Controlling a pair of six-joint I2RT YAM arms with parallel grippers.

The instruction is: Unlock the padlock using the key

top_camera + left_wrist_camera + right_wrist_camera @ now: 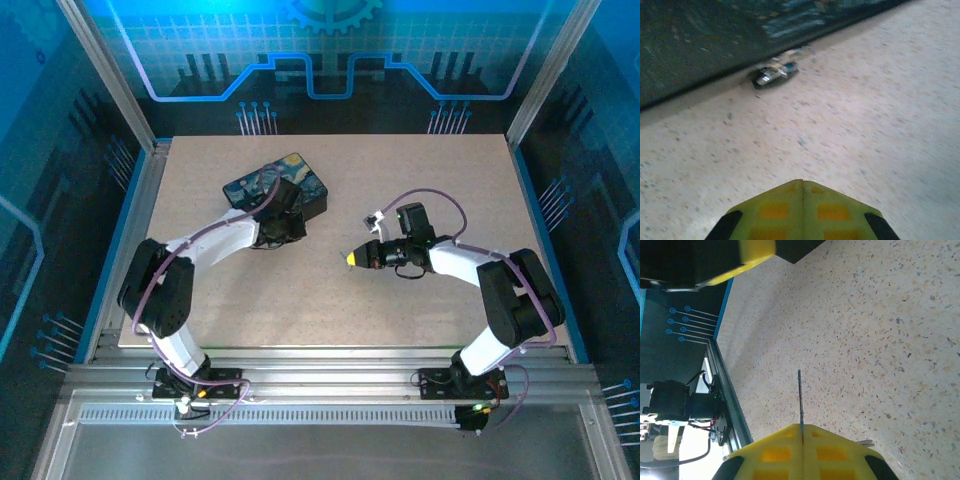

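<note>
The padlock (pixel 775 74), small, dark and blurred, lies on the table right against the black box's side wall (pixel 690 45). My left gripper (pixel 803 182) is shut with nothing between its yellow fingertips, a short way in front of the padlock and apart from it. From above, the left gripper (pixel 283 228) sits at the near edge of the box (pixel 277 186). My right gripper (pixel 352 258) hovers mid-table, shut on the key (pixel 800 395). The key's thin blade sticks straight out from the closed fingertips (pixel 780 440), seen edge-on.
The box with the blue-yellow swirl lid stands at the back left of the speckled table (pixel 420 180). A metal rail (pixel 727 395) runs along the table's near edge, with the left arm's base (pixel 670 405) on it. Blue-lit walls enclose the table.
</note>
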